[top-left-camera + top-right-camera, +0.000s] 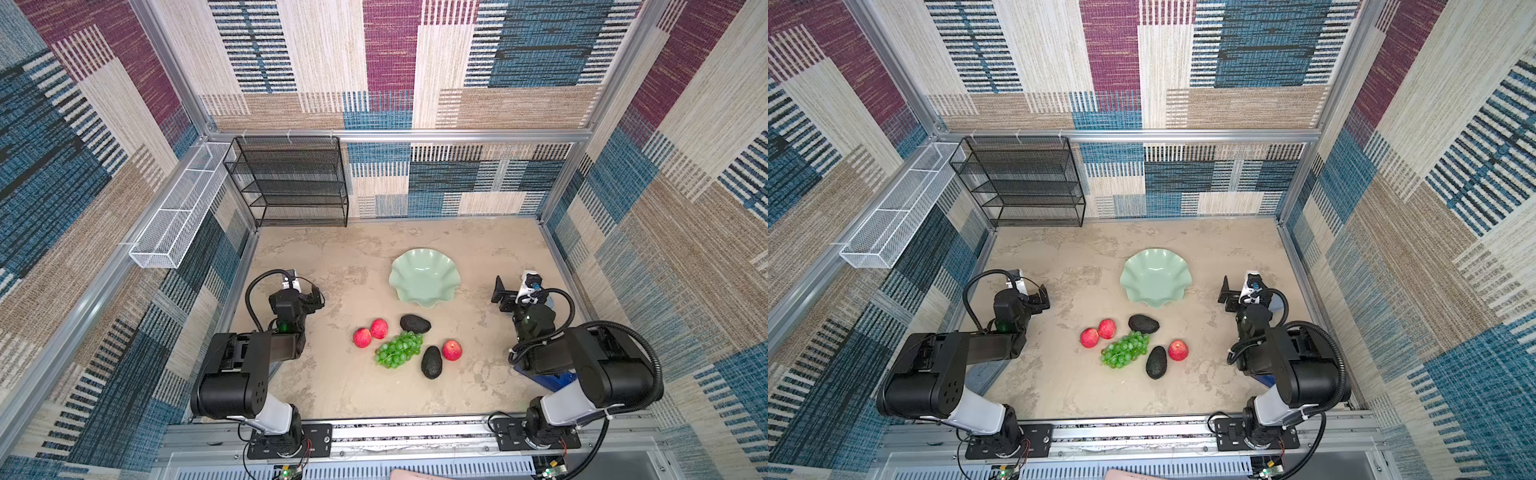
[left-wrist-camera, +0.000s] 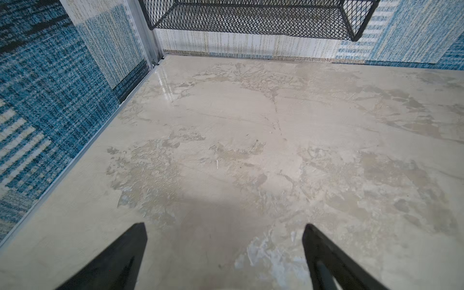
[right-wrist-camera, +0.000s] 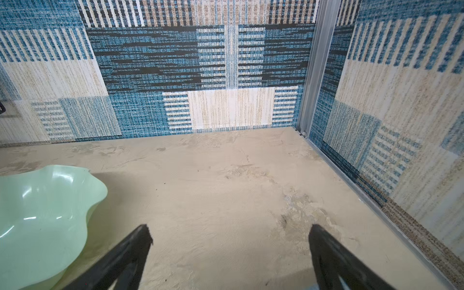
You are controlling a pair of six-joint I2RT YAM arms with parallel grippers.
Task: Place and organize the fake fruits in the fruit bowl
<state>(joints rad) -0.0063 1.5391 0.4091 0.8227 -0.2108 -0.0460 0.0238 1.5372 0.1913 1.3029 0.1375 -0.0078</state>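
Observation:
The pale green fruit bowl (image 1: pixel 424 276) (image 1: pixel 1155 276) stands empty at mid table; its wavy rim (image 3: pixel 96 190) shows in the right wrist view. In front of it on the table lie three red fruits (image 1: pixel 362 337) (image 1: pixel 379 328) (image 1: pixel 452 350), two dark avocados (image 1: pixel 414 323) (image 1: pixel 432 362) and a bunch of green grapes (image 1: pixel 399 350) (image 1: pixel 1125 350). My left gripper (image 1: pixel 313 297) (image 2: pixel 224 227) hovers open over bare table, left of the fruits. My right gripper (image 1: pixel 500 293) (image 3: pixel 229 227) is open too, just right of the bowl, with nothing between its fingers.
A black mesh shelf (image 1: pixel 291 183) stands against the back wall at the left. A white wire basket (image 1: pixel 178 212) hangs along the left wall. A blue object (image 1: pixel 557 380) lies partly hidden under the right arm. Patterned walls enclose the table on three sides.

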